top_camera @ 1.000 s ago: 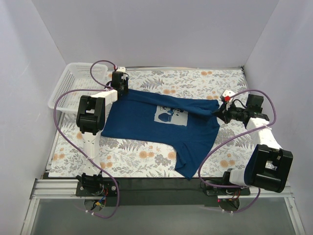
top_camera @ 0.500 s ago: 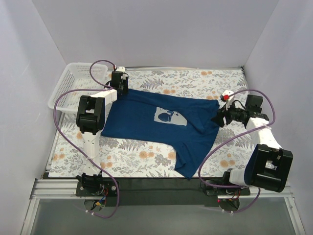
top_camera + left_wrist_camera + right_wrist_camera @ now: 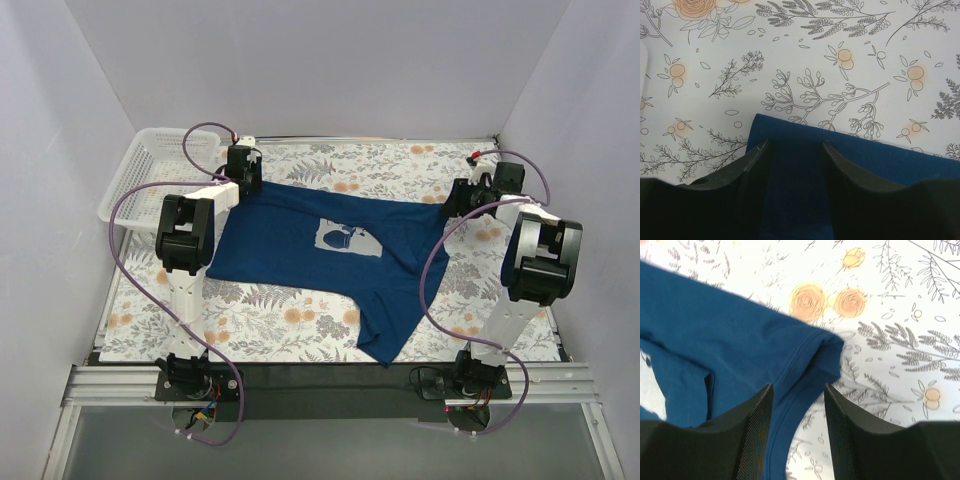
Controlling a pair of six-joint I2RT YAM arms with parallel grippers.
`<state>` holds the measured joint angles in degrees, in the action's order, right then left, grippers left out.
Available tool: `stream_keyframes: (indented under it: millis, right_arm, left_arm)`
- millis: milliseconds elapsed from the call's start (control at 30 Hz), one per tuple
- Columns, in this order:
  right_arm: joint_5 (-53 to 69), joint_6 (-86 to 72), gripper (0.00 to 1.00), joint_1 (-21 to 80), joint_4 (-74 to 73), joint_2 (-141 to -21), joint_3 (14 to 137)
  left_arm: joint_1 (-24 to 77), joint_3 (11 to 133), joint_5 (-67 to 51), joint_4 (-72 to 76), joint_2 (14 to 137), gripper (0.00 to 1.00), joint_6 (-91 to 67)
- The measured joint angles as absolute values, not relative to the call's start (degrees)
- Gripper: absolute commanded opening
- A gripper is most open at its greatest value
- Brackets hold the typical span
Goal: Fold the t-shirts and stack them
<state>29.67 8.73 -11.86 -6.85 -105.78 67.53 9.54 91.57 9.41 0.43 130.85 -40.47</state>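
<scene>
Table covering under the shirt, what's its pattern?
Table covering: white with grey sprigs and orange flowers, clearest in left wrist view.

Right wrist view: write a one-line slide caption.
Open right end effector above a hemmed corner of the navy t-shirt on the floral tablecloth.

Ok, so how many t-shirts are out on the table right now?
1. The navy t-shirt lies spread across the middle of the table, left gripper at its far-left corner, right gripper at its far-right corner. None shows in the basket.

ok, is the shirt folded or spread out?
Mostly spread: the t-shirt lies flat on the table, chest graphic up, but its far side is folded over along the whole length.
</scene>
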Motion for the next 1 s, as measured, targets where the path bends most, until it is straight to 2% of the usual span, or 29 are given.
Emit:
stream_keyframes:
  millis: [367,567,700,1000]
  right_arm:
    - [30.4,0.4,0.37,-10.4,-6.7,-114.3,75.3]
    - [30.4,-1.1,0.36,-10.0,-7.1,-115.0,75.4]
    - [30.2,-1.5,0.31,-10.0,-7.2,-115.0,75.4]
    - [29.0,-1.4,0.32,-10.0,-7.7,-114.9,74.9]
  left_arm:
    - [9.5,91.6,9.4,0.3,130.8,0.43,-40.5]
    - [9.5,91.7,9.3,0.3,130.8,0.43,-40.5]
    - [9.5,91.7,9.2,0.3,130.8,0.42,-40.5]
    - [9.4,91.7,8.9,0.3,130.8,0.43,-40.5]
